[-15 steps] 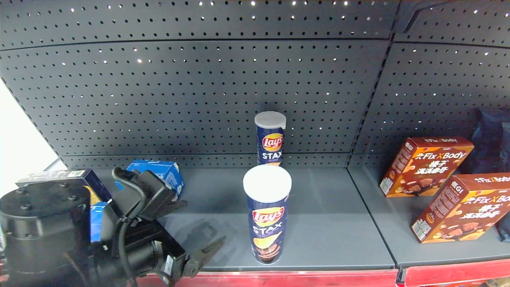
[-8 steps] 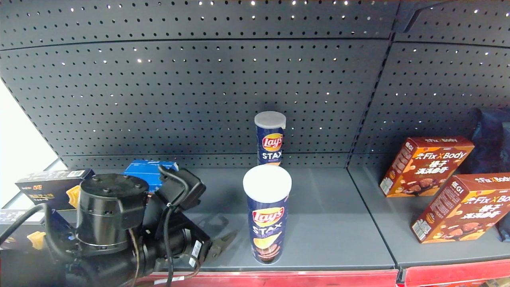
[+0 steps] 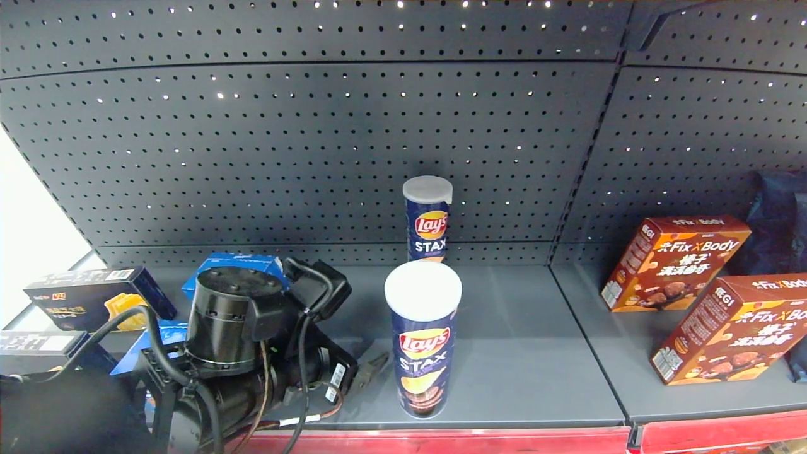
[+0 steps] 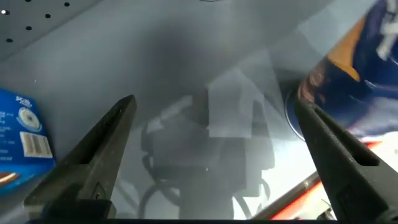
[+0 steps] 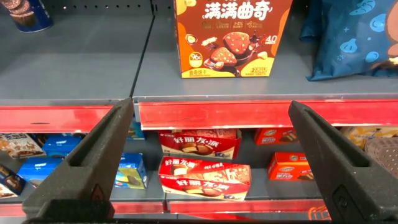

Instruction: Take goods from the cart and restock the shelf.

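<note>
Left hand point(image 4: 214, 104): released, empty, low over shelf point(image 3: 523, 353), just left of near chip can point(image 3: 423, 340).
Right hand point(image 5: 211, 104): released, empty.

On the shelf point(image 3: 523, 353), the front can point(image 3: 422, 340) stands just right of the left gripper point(image 4: 214, 109), with the rear can point(image 3: 428, 221) behind it against the back panel point(image 3: 315, 157). A flat box point(image 3: 236, 261) lies behind and left of that gripper. A rear carton point(image 3: 674, 261) and a front carton point(image 3: 725, 328) sit well off to its right.
</note>
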### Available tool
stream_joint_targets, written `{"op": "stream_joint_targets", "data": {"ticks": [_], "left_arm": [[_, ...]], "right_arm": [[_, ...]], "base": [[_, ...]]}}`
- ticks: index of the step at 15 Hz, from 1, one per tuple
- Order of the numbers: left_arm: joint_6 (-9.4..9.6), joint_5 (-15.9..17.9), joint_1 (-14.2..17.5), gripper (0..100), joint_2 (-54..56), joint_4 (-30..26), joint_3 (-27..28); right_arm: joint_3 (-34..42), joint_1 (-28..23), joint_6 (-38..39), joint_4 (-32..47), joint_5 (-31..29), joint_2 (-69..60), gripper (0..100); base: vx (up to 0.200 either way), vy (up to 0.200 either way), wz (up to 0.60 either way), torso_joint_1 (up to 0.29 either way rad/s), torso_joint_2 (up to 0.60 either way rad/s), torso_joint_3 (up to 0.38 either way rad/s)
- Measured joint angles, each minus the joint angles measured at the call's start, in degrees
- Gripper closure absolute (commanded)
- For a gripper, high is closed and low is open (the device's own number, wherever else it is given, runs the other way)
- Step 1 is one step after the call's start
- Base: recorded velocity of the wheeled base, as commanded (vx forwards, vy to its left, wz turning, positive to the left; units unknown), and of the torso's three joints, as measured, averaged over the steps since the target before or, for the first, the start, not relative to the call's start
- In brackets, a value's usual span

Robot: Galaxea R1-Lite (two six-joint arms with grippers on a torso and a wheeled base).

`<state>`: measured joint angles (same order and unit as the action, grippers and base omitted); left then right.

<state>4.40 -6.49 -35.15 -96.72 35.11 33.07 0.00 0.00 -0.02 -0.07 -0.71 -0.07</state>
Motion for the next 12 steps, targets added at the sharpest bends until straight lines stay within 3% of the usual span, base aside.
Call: {"op": "stream_joint_targets", "data": {"ticks": [12], "left_arm": [[-0.02, 0.0, -1.04, 0, -2.62, -0.05, 2.18]], "right_arm": [[0.0, 0.0, -0.02, 0.0, 0.02, 0.0, 0]], "base": [[0.0, 0.0, 0.0, 0.0, 0.0, 0.0]]}}
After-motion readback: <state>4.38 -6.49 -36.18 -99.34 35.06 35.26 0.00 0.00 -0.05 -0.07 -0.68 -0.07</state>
